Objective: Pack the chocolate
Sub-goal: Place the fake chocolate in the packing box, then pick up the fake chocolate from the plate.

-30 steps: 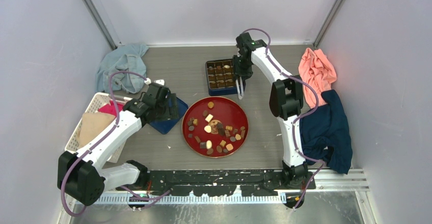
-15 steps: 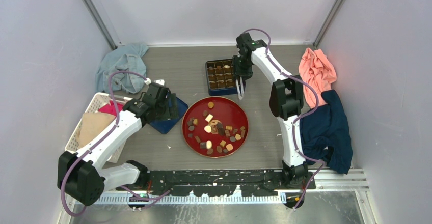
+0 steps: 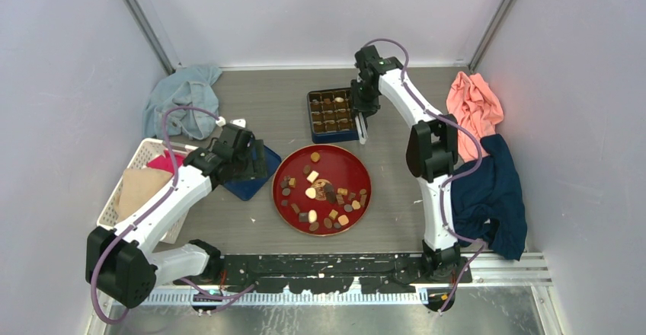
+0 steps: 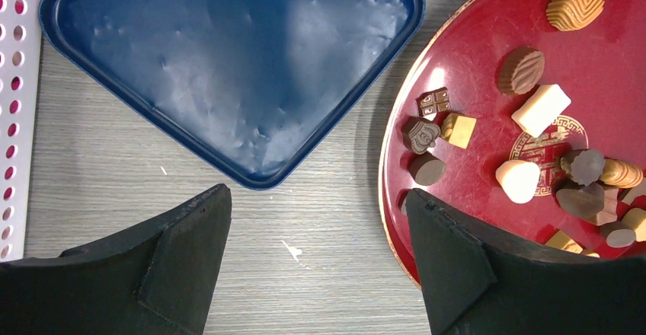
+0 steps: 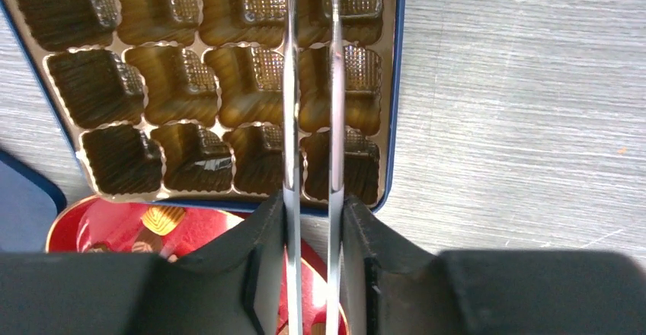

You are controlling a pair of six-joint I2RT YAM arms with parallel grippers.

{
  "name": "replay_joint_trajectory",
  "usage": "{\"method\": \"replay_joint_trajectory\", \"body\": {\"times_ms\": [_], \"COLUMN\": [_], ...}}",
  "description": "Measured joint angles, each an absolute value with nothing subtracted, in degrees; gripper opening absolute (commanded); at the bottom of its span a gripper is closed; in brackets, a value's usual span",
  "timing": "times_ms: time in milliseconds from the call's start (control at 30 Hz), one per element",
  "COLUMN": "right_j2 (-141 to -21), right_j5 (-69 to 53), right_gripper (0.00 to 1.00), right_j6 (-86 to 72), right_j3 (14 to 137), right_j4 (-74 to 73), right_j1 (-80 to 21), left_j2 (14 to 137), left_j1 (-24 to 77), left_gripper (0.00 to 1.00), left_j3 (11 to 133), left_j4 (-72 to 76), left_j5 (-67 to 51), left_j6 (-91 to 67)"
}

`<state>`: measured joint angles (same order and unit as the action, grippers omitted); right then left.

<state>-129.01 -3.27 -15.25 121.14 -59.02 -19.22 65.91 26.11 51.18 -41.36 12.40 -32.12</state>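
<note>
Right end effector [image 5: 314, 212] clenched on thin metal tongs [image 5: 290, 84] above the partitioned box [image 5: 175, 84], left end effector [image 4: 316, 207] spread empty at the edge of the red plate [image 3: 346, 166] carrying the loose chocolate [image 3: 311, 193]; likely failure: rounded pieces squirting from the narrow blades onto the bench [image 5: 518, 84].

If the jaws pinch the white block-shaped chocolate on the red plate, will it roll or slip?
The white chocolate has flat sides, so it probably will not roll. The red plate looks glossy, so a push may slide it into the brown oval piece beside it.
</note>
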Motion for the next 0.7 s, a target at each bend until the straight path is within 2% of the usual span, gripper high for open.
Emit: {"method": "replay_joint_trajectory", "body": {"times_ms": [267,533,700], "right_j2": [-119.3,-97.8,-93.2], "right_j5": [-1.0,3.0,3.4], "right_gripper": [0.25,0.27,0.32], "right_j6": [-14.9,-15.2,-16.8], "right_j3": [116.3,96.2,85.8], "right_j4": [-59.8,-61.7,-65.1], "right_j1": [-20.8,-29.5,-39.0], "left_j2": [65.6,64.7,64.3], "left_j1": [26.1,26.1,26.1], "left_gripper": [0.85,0.85,0.85], "left_j3": [51.2,51.2,51.2], "left_j4": [-41.4,-41.5,-41.5], "left_j5": [12.4,12.4,12.4], "left_j6": [-32.1,-32.1,-32.1]}}
